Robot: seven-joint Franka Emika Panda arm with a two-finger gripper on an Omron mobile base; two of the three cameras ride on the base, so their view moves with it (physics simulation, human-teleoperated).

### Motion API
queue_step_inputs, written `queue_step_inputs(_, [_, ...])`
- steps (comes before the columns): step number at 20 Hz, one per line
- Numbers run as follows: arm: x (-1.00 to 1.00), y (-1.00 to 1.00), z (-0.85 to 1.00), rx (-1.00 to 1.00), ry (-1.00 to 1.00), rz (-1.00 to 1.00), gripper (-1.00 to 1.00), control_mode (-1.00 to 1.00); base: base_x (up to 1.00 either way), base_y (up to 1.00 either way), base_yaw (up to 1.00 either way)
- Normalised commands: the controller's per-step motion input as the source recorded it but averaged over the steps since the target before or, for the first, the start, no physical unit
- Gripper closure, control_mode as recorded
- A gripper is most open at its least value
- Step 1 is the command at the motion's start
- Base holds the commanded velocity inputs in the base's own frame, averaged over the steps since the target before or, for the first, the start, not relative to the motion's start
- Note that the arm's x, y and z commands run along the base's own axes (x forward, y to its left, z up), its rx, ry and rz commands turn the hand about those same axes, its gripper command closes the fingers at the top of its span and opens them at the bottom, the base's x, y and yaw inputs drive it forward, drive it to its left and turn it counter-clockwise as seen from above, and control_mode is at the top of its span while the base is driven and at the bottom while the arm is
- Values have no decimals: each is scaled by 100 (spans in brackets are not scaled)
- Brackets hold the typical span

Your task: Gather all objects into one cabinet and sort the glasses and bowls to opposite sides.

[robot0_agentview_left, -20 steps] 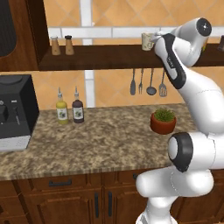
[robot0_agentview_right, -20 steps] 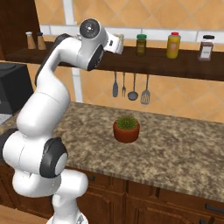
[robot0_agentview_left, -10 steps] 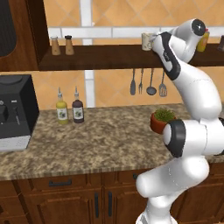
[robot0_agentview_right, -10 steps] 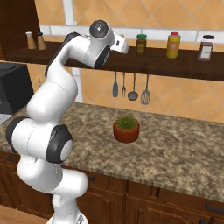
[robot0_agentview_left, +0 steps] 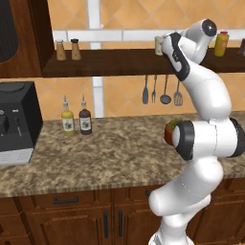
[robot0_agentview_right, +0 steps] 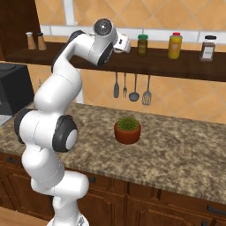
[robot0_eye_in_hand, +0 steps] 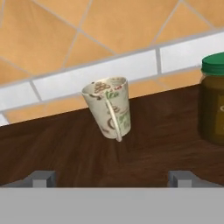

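A cream patterned cup [robot0_eye_in_hand: 109, 107], one of the glasses, stands tilted in the hand view on a dark wooden wall shelf [robot0_eye_in_hand: 65, 144]. It lies ahead of my gripper [robot0_eye_in_hand: 113, 178], centred between the two fingertips [robot0_eye_in_hand: 41, 177], which stand wide apart and touch nothing, so the gripper is open. From the left base view the same cup [robot0_agentview_left: 159, 44] sits on the shelf [robot0_agentview_left: 110, 62] just left of my gripper [robot0_agentview_left: 167, 46]. The dark brown cabinet [robot0_agentview_left: 21, 43] is at the upper left. The bowls are out of view.
A green-lidded jar [robot0_eye_in_hand: 214, 105] stands close to the cup's right. A yellow bottle [robot0_agentview_right: 175, 45] and a spice jar [robot0_agentview_right: 208, 47] share the shelf, with two shakers [robot0_agentview_left: 68, 49] at its other end. On the counter below are a red plant pot [robot0_agentview_right: 128, 129], two sauce bottles [robot0_agentview_left: 76, 117] and a black coffee machine [robot0_agentview_left: 14, 122]. Utensils [robot0_agentview_left: 165, 88] hang under the shelf.
The arm's elbow and upper links have swung over while the hand stayed at the shelf by the cup. The cup has not moved and the jaws remain wide.
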Motion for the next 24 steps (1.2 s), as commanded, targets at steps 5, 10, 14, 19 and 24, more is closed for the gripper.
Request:
queue_step_inputs(5, [27, -3, -2, 0, 1, 0, -100, -100, 0, 0, 0])
queue_step_inputs(10, [36, -11, -18, 0, 1, 5, -100, -100, 0, 0, 0])
queue_step_inputs(14, [40, -8, -10, 0, 0, 4, -100, -100, 0, 0, 0])
queue_step_inputs(19, [39, -8, 0, 0, 0, 4, -100, -100, 0, 0, 0])
queue_step_inputs(24, [33, -2, 0, 0, 0, 3, -100, -100, 0, 0, 0])
